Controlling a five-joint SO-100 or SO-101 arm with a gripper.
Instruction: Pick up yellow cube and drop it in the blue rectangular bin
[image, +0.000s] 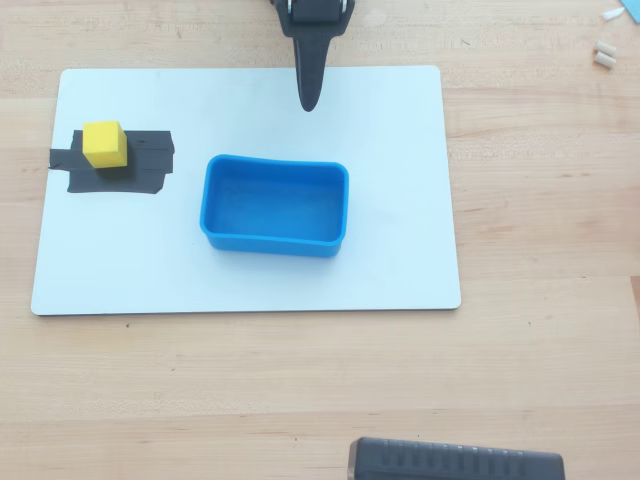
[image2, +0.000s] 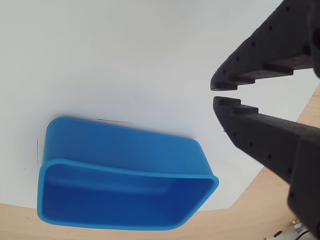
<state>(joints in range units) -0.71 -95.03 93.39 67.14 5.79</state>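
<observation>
The yellow cube (image: 104, 143) sits on a patch of black tape (image: 140, 165) at the left of the white board in the overhead view. It does not show in the wrist view. The blue rectangular bin (image: 270, 243) stands empty in the middle of the board, to the right of the cube. It also fills the lower left of the wrist view (image2: 125, 150). My gripper (image: 309, 103) hangs over the board's far edge, just beyond the bin and well right of the cube. In the wrist view the gripper (image2: 217, 94) is empty, its tips almost touching.
The white board (image: 400, 150) lies on a wooden table (image: 540, 200). A dark ribbed object (image: 455, 462) lies at the table's near edge. Small white bits (image: 604, 55) lie at the far right corner.
</observation>
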